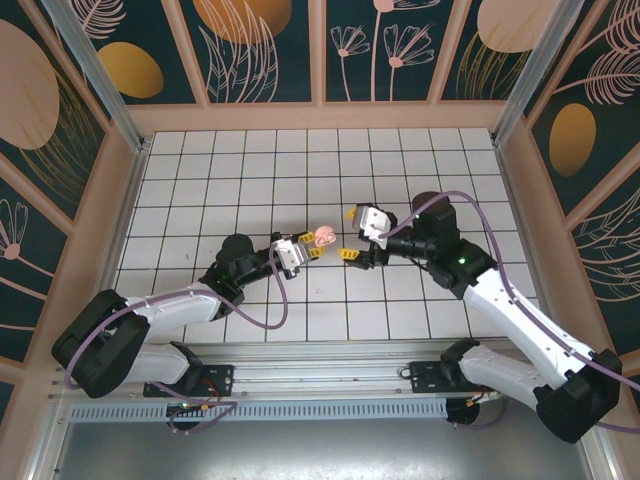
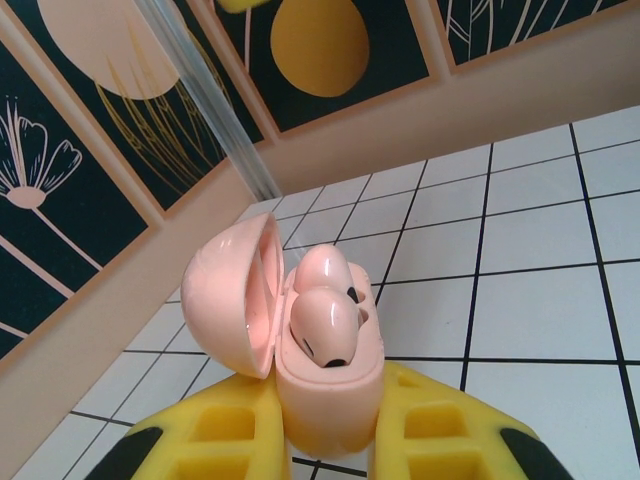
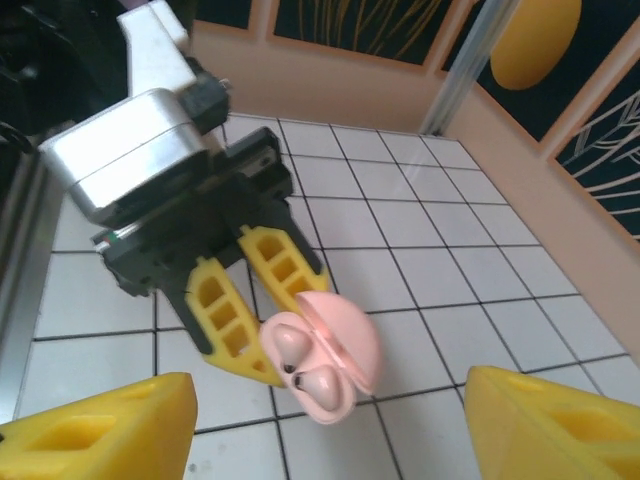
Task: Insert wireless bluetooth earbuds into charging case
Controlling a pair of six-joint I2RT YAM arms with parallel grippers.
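Note:
The pink charging case [image 1: 323, 238] is held above the tiles with its lid [image 2: 230, 300] swung open. My left gripper [image 1: 305, 248] is shut on the case's body [image 2: 330, 400], one yellow finger [image 2: 210, 430] on each side. Two pale pink earbuds [image 2: 325, 325] [image 2: 322, 268] sit in the case's sockets, the nearer one standing a little higher. In the right wrist view both earbuds [image 3: 288, 343] [image 3: 325, 380] show inside the case [image 3: 335, 405]. My right gripper [image 1: 351, 235] stands open just right of the case, holding nothing, its fingers [image 3: 110, 425] apart from the case.
White tiled floor [image 1: 400, 300] stretches all round the two grippers. Peach walls with dark flower panels [image 1: 320, 50] close the back and both sides. A metal post [image 2: 210, 110] stands in the far left corner.

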